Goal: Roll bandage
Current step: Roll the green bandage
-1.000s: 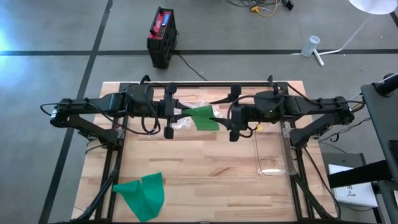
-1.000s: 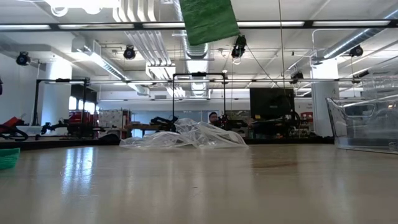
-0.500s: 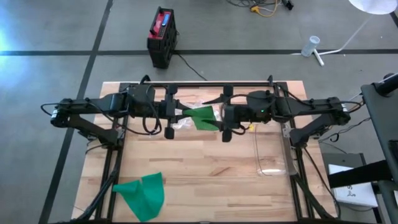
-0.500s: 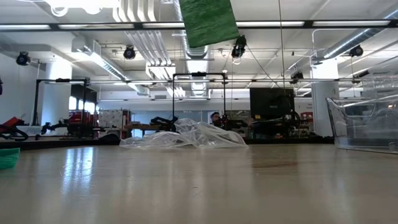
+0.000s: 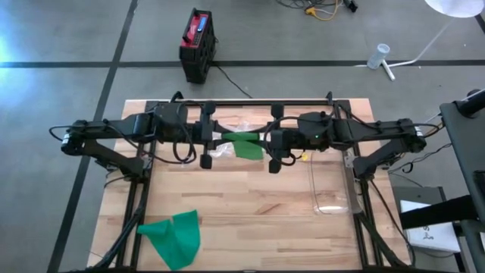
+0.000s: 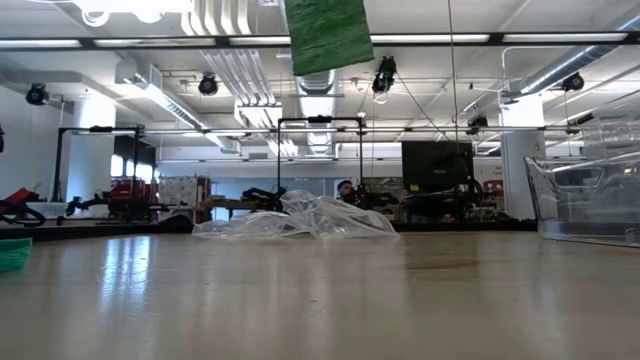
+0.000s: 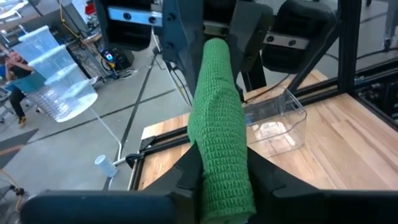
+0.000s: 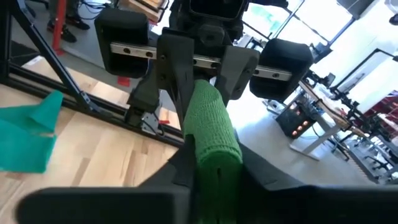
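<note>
High view, near edge: a loose green cloth (image 5: 173, 236) lies flat on the desk (image 5: 250, 220), untouched.
Mid-desk: clear bin (image 5: 330, 184), empty.
Bandage (image 5: 244, 144): held in the air between both arms, stretched out, not visibly wound.
Left claw (image 5: 213, 136): pinching one bandage end.
Right claw (image 5: 267, 139): pinching the other end.
Far side: crumpled plastic wrap (image 6: 300, 218).
Progress: early, I judge; rolling remains.

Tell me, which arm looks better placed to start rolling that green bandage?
Probably neither alone: the left gripper and right gripper each clamp one end of the green knitted bandage, held above the wooden table.
</note>
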Controlling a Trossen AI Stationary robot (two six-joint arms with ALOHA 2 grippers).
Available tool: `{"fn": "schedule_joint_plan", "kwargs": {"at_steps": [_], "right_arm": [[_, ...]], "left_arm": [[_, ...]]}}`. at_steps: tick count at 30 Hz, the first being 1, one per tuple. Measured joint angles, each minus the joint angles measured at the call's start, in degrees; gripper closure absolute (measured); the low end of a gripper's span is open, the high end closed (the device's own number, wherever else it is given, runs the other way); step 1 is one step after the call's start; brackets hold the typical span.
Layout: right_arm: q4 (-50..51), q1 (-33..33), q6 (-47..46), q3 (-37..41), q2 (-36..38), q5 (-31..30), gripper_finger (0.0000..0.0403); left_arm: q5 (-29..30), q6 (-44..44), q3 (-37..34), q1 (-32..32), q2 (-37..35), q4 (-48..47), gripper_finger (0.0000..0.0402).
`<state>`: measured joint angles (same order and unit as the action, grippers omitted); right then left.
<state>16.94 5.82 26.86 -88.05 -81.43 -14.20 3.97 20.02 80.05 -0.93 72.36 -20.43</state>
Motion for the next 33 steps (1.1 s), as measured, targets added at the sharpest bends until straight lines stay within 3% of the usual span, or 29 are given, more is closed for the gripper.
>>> {"fn": "schedule_joint_plan", "kwargs": {"at_steps": [3, 11, 18, 22, 26, 31, 33], "right_arm": [[-0.10, 0.02, -1.00, 0.05, 0.09, 0.03, 0.0372], [-8.66, 0.02, -2.94, 6.75, 2.52, 0.76, 0.0372], [-29.42, -0.13, -4.55, 17.83, 5.67, 2.83, 0.0372], [-35.82, -0.23, -6.70, 20.68, 5.72, 4.33, 0.0372], [-36.66, -0.48, -8.36, 21.46, 5.79, 4.24, 0.0370], [-39.03, -0.50, -10.43, 22.18, 5.69, 7.01, 0.0372], [-40.80, -0.46, -10.48, 22.85, 5.38, 7.32, 0.0372]], "left_arm": [[0.02, 0.63, 0.00, 0.00, -0.11, 0.81, 0.0325], [-0.15, -0.12, -2.68, 0.00, -2.95, 3.34, 0.0241], [-0.11, -1.12, -15.05, 0.00, -5.13, 20.37, 0.0194], [0.12, -1.09, -20.28, 0.22, -4.60, 30.01, 0.0185], [1.30, -1.26, -22.73, 0.77, -4.33, 35.45, 0.0220], [4.55, -1.57, -23.39, 1.53, -3.55, 39.43, 0.0363], [4.55, -1.70, -23.39, 1.86, -3.12, 40.07, 0.0387]]}}
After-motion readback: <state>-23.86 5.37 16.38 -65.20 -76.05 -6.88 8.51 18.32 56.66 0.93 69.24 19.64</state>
